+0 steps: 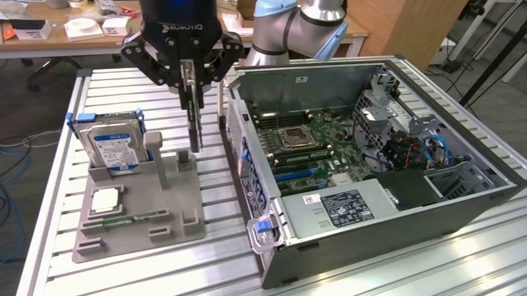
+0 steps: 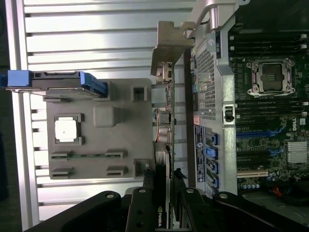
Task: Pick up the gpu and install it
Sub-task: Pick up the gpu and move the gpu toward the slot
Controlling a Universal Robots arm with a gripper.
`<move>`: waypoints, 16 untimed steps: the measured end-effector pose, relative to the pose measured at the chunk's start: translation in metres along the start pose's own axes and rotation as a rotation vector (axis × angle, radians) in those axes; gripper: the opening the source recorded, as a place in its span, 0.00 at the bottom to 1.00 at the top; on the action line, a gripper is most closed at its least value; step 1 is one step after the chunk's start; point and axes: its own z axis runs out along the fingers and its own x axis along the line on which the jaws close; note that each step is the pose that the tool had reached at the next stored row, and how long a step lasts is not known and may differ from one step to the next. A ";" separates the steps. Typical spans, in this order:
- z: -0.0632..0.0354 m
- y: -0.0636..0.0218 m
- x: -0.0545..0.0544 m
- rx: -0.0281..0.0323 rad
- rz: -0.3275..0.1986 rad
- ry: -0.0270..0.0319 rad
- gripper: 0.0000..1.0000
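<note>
The gpu is a thin dark card seen edge-on, hanging upright just above the grey holder. My gripper is shut on its upper edge, between the hard drive and the open computer case. In the wrist view the gpu runs away from my gripper, and its silvery bracket is at the far end. The card sits beside the case's outer wall, outside the case.
The grey holder also carries the blue-framed hard drive, a CPU and a green RAM stick. Inside the case lies the motherboard with blue slots. Slatted aluminium table underneath.
</note>
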 end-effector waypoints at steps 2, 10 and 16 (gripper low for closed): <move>-0.0002 0.0001 0.000 0.0000 0.000 0.0000 0.26; -0.0016 0.0002 -0.001 0.0000 0.000 -0.0001 0.26; -0.0027 0.0003 -0.001 -0.0001 0.000 -0.0001 0.26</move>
